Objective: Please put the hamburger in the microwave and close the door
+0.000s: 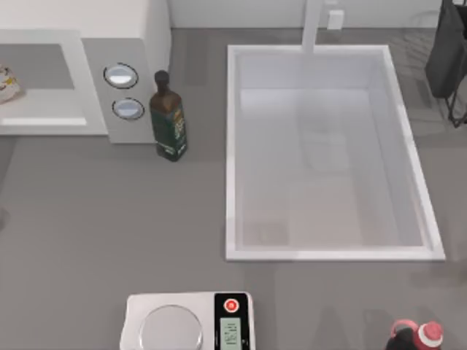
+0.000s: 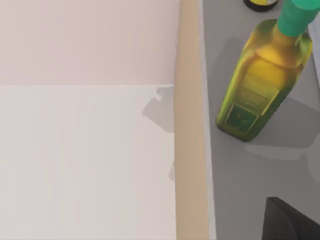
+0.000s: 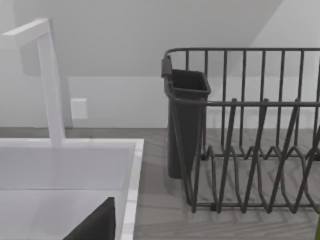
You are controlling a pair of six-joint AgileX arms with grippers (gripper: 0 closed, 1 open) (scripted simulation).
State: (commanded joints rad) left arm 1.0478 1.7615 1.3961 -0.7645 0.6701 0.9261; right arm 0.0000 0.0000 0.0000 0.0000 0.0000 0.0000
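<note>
Since just a dark corner of the left gripper is in frame, I cannot tell whether it is released or clenched. It hangs over the counter just beside the oil bottle, looking down at a flat white slab with a tan edge. That slab is likely the microwave or its door, but I can't say which. The position makes sense if the left arm is handling the door side.

The right gripper gives the same problem, a dark sliver and no readable state. It is parked off to the right of the sink, facing the faucet and dish rack, well clear of the work.

The hamburger sits at the top view's far left, inside the microwave's grey recess, so I'd judge placement done. The door isn't identifiable from above, so it is probably swung open off-frame and closing it remains. One risk is the bottle standing close to the control panel.
</note>
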